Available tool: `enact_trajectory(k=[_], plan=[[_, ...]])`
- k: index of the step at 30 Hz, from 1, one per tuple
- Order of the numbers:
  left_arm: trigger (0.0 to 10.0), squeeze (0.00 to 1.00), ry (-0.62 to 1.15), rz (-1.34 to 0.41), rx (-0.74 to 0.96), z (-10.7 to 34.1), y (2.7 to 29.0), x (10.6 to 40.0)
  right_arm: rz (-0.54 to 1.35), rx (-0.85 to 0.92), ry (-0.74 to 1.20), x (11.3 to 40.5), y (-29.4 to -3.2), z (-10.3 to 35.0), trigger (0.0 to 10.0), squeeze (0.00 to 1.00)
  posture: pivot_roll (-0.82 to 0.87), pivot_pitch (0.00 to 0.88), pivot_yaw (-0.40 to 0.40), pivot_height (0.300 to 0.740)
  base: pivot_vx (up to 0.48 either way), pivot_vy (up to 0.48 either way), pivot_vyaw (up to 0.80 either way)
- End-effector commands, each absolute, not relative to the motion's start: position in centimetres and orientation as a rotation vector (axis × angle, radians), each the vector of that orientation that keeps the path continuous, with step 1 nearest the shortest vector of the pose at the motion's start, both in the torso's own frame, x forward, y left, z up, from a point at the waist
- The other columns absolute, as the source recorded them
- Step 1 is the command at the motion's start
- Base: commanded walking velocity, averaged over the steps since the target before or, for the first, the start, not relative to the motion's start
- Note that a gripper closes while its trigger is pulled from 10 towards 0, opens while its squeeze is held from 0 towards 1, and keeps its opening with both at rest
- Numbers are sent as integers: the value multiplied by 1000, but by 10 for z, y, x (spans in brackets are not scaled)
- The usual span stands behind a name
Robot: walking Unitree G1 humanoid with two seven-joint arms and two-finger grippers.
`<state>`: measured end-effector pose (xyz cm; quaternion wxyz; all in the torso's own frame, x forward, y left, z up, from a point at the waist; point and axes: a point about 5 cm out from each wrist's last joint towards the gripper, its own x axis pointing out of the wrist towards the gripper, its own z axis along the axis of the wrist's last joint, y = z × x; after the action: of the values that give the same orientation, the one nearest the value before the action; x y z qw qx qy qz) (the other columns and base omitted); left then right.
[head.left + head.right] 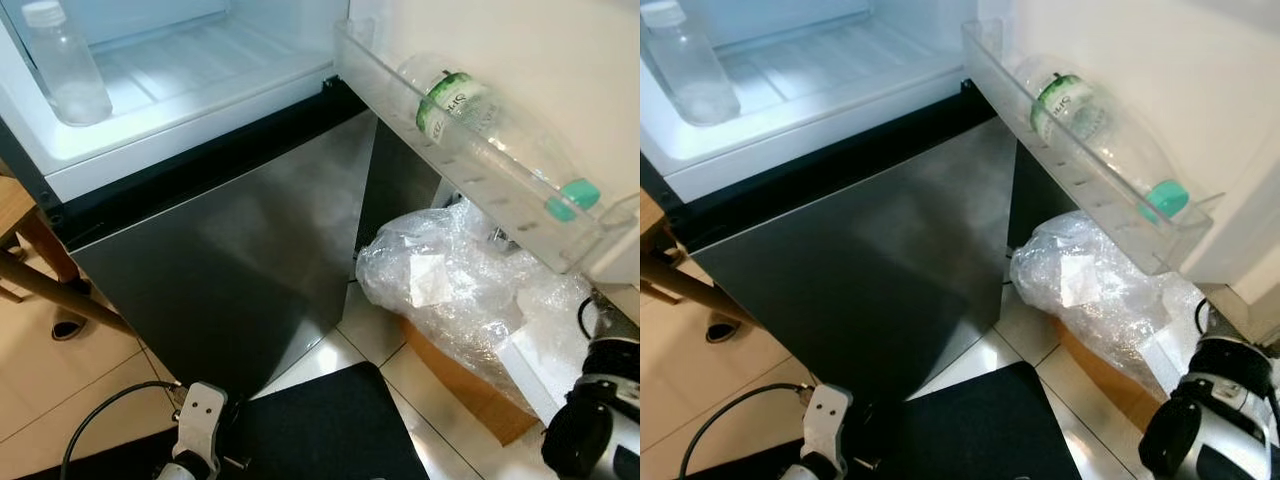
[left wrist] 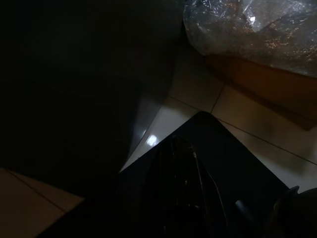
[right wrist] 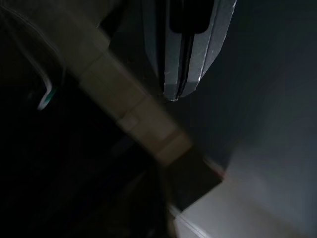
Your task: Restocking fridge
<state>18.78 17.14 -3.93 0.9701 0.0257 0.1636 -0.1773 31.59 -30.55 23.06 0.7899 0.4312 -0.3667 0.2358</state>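
Observation:
The fridge's upper compartment [image 1: 200,70] stands open. A clear bottle with a white cap [image 1: 65,65] stands upright on its shelf at the far left. In the open door's rack [image 1: 470,165] a clear bottle with a green label and teal cap [image 1: 490,125] lies on its side. My left arm [image 1: 200,420] hangs low in front of the fridge over a black mat. My right arm [image 1: 600,425] hangs at the lower right, and my right gripper [image 3: 174,94] is shut with nothing in it.
The steel lower door [image 1: 230,260] is closed. Bubble wrap [image 1: 450,280] covers a cardboard box [image 1: 470,385] on the tiled floor under the open door. A black mat [image 1: 330,425] lies at my feet. Wooden furniture legs [image 1: 45,270] stand at the left.

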Motion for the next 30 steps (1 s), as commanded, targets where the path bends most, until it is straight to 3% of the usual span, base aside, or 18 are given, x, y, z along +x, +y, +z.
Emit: enact_trajectory(k=[1, 6, 8, 25, 30], plan=[[10000, 0, 366, -352, 66, -44, 178, 181, 585, 916, -765, 315, -295, 231, 10000, 0, -130, 114, 22, 740, 0, 0, 0], [10000, 0, 366, -352, 68, -43, 179, 181, 694, 913, -705, 311, -276, 226, 10000, 0, -131, 115, 24, 740, 0, 0, 0], [10000, 0, 368, -352, 69, -44, 179, 182, 768, 904, -647, 308, -257, 220, 10000, 0, -129, 115, 24, 740, 0, 0, 0], [10000, 0, 387, -353, 74, -46, 181, 179, 777, 970, -509, 299, -216, 193, 10000, 0, -126, 121, 31, 740, 0, 0, 0], [10000, 0, 391, -358, 78, -47, 182, 178, 866, 970, -428, 294, -185, 189, 10000, 0, -130, 122, 35, 740, 0, 0, 0]])
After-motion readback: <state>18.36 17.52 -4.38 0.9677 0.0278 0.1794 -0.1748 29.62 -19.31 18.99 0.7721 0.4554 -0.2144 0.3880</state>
